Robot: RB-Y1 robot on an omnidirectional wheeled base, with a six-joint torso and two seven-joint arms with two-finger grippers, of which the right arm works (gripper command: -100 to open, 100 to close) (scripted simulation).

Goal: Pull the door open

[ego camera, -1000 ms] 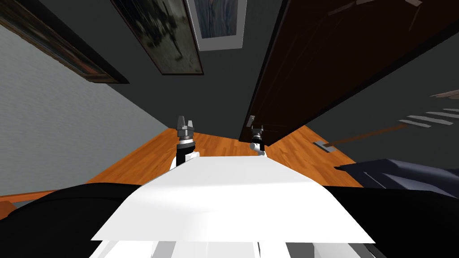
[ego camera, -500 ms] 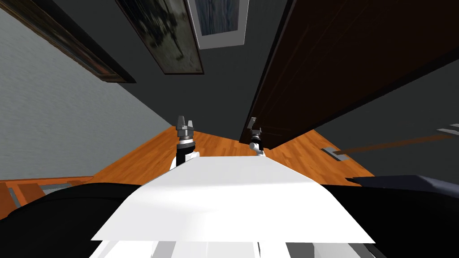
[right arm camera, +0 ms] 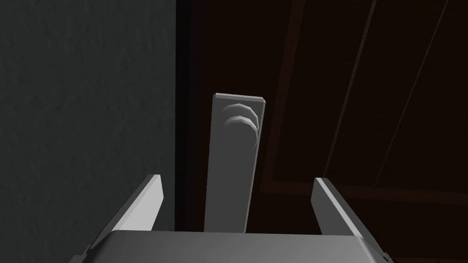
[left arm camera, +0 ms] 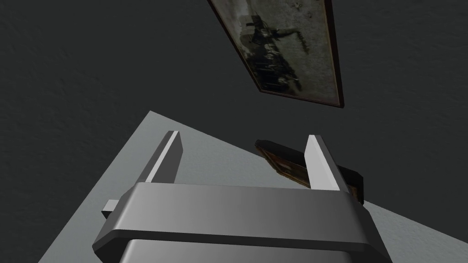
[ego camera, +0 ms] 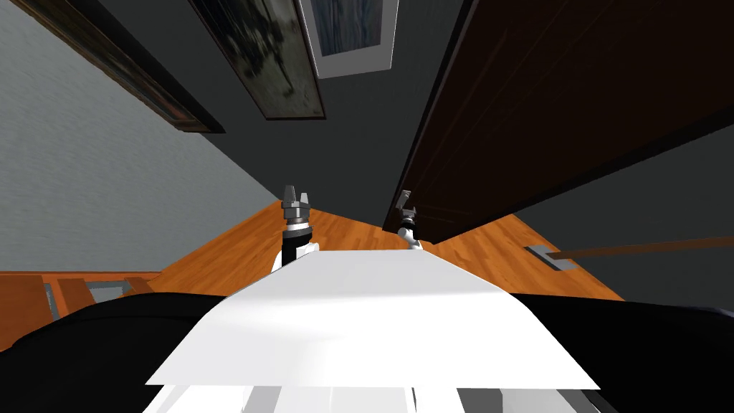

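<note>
Right wrist view: my right jaws stand open, the two fingers [right arm camera: 146, 201] well apart with nothing pressed between them. In the gap between them shows a light grey handle plate [right arm camera: 228, 182], a tall narrow strip with a rounded knob [right arm camera: 240, 128] near its far end. It is mounted on the dark brown door [right arm camera: 343, 91], close to the door's edge. The plate touches neither finger, and I cannot tell how far past the fingertips it lies. Faint panel lines run over the door's face. A narrow black strip runs along the door's edge, and beside that is a dark grey wall [right arm camera: 82, 91].

In the head view the door rises ahead on my right side. My right jaws sit low at its near edge, above the wooden floor [ego camera: 236, 244]. My left jaws are raised over the floor, well apart from the door, and their fingers [left arm camera: 167, 153] are spread wide, holding nothing. On the dark wall between the two arms hang a dark-framed picture [ego camera: 265, 57] and a white-framed picture [ego camera: 351, 36]
</note>
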